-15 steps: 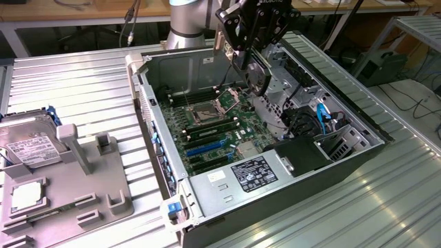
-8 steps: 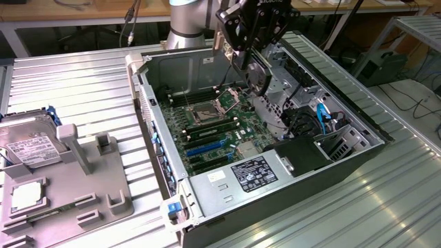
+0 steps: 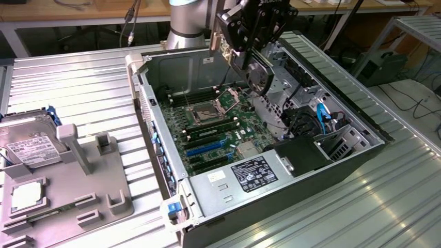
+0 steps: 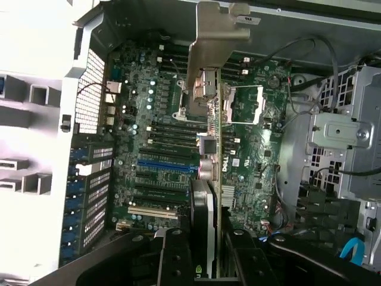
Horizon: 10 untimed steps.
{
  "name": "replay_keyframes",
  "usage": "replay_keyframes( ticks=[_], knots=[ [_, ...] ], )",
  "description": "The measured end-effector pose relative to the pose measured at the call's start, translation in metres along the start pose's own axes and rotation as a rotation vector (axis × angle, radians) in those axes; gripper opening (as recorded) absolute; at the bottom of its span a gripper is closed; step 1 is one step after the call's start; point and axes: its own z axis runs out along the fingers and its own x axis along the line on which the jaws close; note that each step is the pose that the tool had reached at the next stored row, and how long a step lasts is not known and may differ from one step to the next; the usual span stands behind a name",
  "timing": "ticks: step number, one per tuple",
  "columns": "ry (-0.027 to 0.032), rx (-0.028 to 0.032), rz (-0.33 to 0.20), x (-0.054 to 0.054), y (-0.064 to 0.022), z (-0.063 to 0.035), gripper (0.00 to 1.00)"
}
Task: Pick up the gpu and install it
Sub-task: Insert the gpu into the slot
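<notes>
- The step in hand, as I judge it, is carrying the card to its place: the pick-up is done, the install not yet.
- The claw (image 3: 256, 54) is closed narrowly on the gpu (image 3: 261, 77), holding it on edge in the air above the open computer case (image 3: 160, 142), toward the case's far end.
- In the wrist view the gpu (image 4: 209, 149) hangs edge-on between the claw's fingers (image 4: 172, 262), its silver bracket (image 4: 217, 36) pointing away, over the motherboard (image 4: 155, 119).
- The expansion slots (image 4: 166, 165) lie just beside the card's line, not under it; the card touches nothing below.
- Seating calls for the card's lower edge set square over one slot, the bracket meeting the case's rear wall, and a straight, even press.
- The hard drive (image 3: 28, 139) sits well apart, by the table's edge on the exterior view's left.
</notes>
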Motion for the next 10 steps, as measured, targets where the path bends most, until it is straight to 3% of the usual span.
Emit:
replay_keyframes(
  ticks=[10],
  knots=[
    [0.0050, -0.0027, -0.118, 0.0000, 0.0000, 0.0000, 0.28]
  ],
)
